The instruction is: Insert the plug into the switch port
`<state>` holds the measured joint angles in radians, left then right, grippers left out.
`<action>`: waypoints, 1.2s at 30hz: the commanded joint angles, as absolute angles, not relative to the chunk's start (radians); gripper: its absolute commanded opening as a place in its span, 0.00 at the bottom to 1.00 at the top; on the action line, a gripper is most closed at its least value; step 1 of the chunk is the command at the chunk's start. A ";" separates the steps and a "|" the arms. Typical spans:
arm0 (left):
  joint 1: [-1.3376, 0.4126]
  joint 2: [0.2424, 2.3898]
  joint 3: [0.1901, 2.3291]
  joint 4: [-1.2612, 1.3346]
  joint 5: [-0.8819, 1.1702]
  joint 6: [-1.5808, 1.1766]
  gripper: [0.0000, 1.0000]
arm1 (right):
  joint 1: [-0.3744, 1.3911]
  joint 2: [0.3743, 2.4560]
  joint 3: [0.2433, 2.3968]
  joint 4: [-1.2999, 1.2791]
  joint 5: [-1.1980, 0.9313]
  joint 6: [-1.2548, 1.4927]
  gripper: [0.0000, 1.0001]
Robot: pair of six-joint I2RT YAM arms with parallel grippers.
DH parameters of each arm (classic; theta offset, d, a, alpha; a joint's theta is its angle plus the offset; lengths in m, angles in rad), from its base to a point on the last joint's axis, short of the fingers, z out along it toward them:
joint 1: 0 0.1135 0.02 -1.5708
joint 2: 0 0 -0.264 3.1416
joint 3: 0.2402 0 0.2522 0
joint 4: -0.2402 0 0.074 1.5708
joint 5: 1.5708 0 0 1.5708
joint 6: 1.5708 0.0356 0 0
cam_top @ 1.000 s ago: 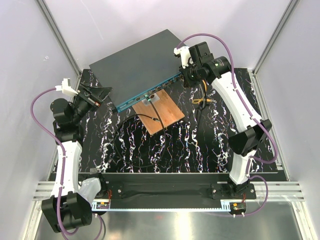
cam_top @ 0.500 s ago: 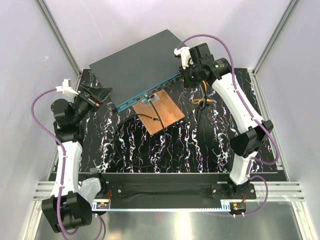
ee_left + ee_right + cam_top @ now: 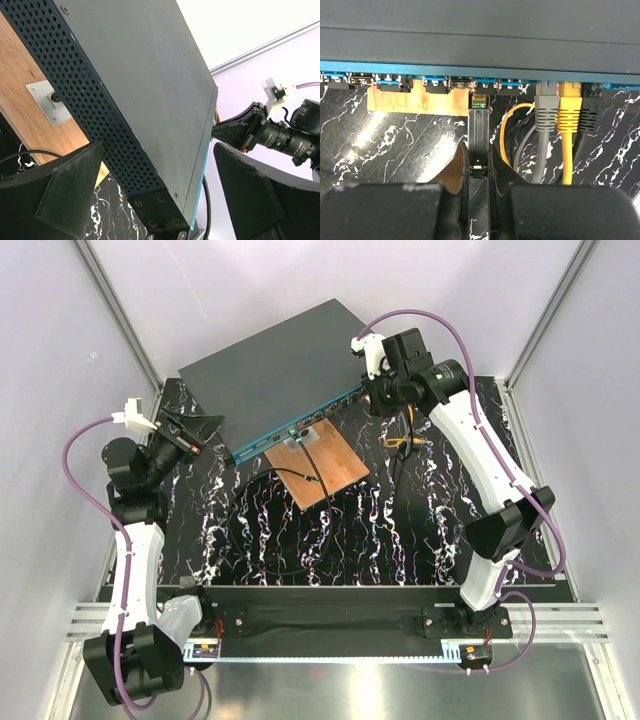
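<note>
Since 1 second ago, my right arm's elbow has swung outward while the right gripper (image 3: 378, 398) holds at the right end of the switch (image 3: 280, 370), which lies angled at the far side of the table (image 3: 400, 530). Its 2 fingers are pinched on a slim black plug (image 3: 479, 140), whose green-labelled tip meets the teal port row just left of a grey cable (image 3: 545, 115) and a yellow cable (image 3: 569, 115), both seated. My left gripper (image 3: 195, 428) stands spread wide and empty, flanking the switch's left corner.
</note>
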<state>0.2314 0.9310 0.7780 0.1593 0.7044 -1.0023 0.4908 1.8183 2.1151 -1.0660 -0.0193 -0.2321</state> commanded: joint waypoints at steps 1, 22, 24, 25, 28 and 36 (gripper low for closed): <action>0.238 0.922 0.793 0.213 0.715 -0.994 0.99 | 0.505 1.787 2.118 -1.023 -0.025 -0.247 0.00; 0.238 0.916 0.787 0.218 0.716 -0.989 0.99 | 0.494 1.818 2.120 -0.994 -0.008 -0.250 0.00; 0.238 0.919 0.785 0.221 0.716 -0.994 0.99 | 0.483 1.809 2.114 -0.997 -0.008 -0.247 0.00; 0.238 0.919 0.785 0.224 0.716 -0.996 0.99 | 0.482 1.806 2.108 -0.997 -0.006 -0.247 0.00; 0.238 0.920 0.785 0.225 0.713 -0.999 0.99 | 0.476 1.798 2.095 -0.997 -0.009 -0.245 0.00; 0.238 0.922 0.790 0.225 0.715 -0.996 0.99 | 0.472 1.815 2.121 -0.992 -0.021 -0.241 0.00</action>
